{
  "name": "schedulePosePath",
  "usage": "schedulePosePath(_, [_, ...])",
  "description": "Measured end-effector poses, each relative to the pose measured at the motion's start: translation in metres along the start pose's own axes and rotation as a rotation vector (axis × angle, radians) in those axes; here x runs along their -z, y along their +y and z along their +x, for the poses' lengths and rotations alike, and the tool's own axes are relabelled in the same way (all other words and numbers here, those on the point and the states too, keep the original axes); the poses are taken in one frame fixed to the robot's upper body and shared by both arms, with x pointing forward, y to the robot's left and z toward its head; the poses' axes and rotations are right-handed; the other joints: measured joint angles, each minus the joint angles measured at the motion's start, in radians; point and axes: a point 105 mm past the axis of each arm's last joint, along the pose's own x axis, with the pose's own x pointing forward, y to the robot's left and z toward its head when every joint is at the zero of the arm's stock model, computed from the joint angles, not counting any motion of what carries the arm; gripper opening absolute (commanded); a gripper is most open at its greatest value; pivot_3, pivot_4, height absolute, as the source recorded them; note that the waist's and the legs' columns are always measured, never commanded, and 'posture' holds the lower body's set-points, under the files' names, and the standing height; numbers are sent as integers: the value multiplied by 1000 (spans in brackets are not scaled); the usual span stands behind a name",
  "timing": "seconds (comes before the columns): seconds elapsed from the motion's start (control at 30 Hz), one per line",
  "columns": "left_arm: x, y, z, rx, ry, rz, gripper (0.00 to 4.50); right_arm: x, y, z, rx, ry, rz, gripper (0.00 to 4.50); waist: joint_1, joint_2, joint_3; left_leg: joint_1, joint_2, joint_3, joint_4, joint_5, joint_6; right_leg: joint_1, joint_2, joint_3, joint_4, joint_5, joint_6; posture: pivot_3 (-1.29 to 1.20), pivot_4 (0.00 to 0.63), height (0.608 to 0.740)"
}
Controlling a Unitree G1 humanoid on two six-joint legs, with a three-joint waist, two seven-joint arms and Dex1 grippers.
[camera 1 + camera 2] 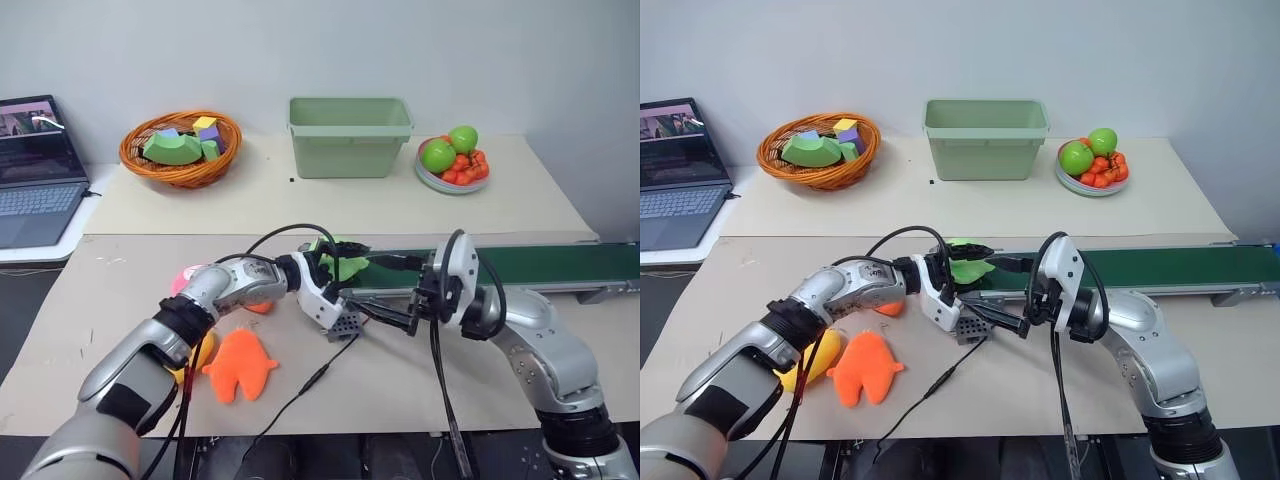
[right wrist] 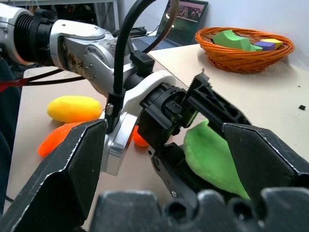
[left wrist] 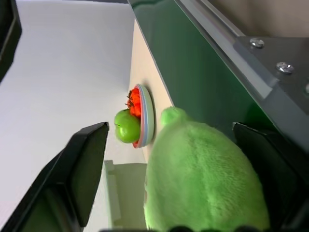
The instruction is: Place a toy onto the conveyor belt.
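Lacking legible writing, seemingly: toy [image 3: 203, 179]

You're looking at two arms in brushed silver-grey shells, each with a ribbed black band at a joint. Your left hand [image 1: 970, 268] sits on a white wrist block ahead of a black collar, with a small perforated grey piece on the table below it. Black cables loop over both wrists. Your right hand [image 1: 992, 318] has a white housing and long black fingers [image 2: 265, 159].
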Motion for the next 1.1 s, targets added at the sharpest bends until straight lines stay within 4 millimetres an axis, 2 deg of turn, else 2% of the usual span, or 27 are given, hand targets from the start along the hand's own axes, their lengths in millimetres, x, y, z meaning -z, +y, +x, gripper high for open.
schedulePosePath(0.13, [0,0,-2,15,5,-26,4418,0,1,0,-6,-1,1,4500,0,0,0,0,0,0,0,0,0,0,0,0,0,0,0,0,150,728])
schedulePosePath(0.2, [-2,-2,-7,29,12,-100,4418,0,1,0,-14,1,0,4500,-2,0,0,0,0,0,0,0,0,0,0,0,1,0,0,0,150,728])
schedulePosePath(0.3, [-1,-3,-24,73,46,-244,4418,0,2,-2,-25,15,-2,4500,-10,0,0,0,0,0,0,0,0,0,0,0,1,0,0,0,150,728])
schedulePosePath(0.47, [11,-2,-54,166,143,-433,4418,-1,4,-3,-52,6,12,4500,-15,0,0,0,0,0,1,0,0,0,0,0,1,0,0,0,150,728])
schedulePosePath(0.63, [16,-1,-70,165,217,-590,4418,-4,3,-2,-59,0,5,4500,-18,0,0,0,0,0,1,0,1,0,0,0,1,0,0,0,150,728])
schedulePosePath(0.73, [27,-5,-84,132,303,-704,4418,-4,1,-2,-66,2,10,4500,-19,0,0,0,0,0,1,0,1,0,0,0,1,0,0,0,150,728])
schedulePosePath(0.8, [41,-2,-94,73,377,-771,4418,-3,-1,-2,-69,5,12,4500,-20,0,0,0,1,0,1,0,1,0,0,0,1,0,0,0,150,728])
schedulePosePath(0.93, [73,17,-120,-192,517,-932,4418,-2,-2,-3,-71,13,13,4500,-20,0,0,0,1,0,1,0,1,0,0,0,1,0,0,0,150,728])
schedulePosePath(1.0, [90,26,-141,-382,594,-1030,4418,-2,-2,-3,-74,16,12,4500,-22,0,0,0,1,-1,1,0,1,0,0,0,1,0,0,0,150,728])
schedulePosePath(1.1, [103,32,-176,-644,687,-1132,4418,-2,-2,-4,-74,23,10,4500,-25,0,0,0,1,0,1,0,0,-1,0,0,1,0,0,0,150,728])
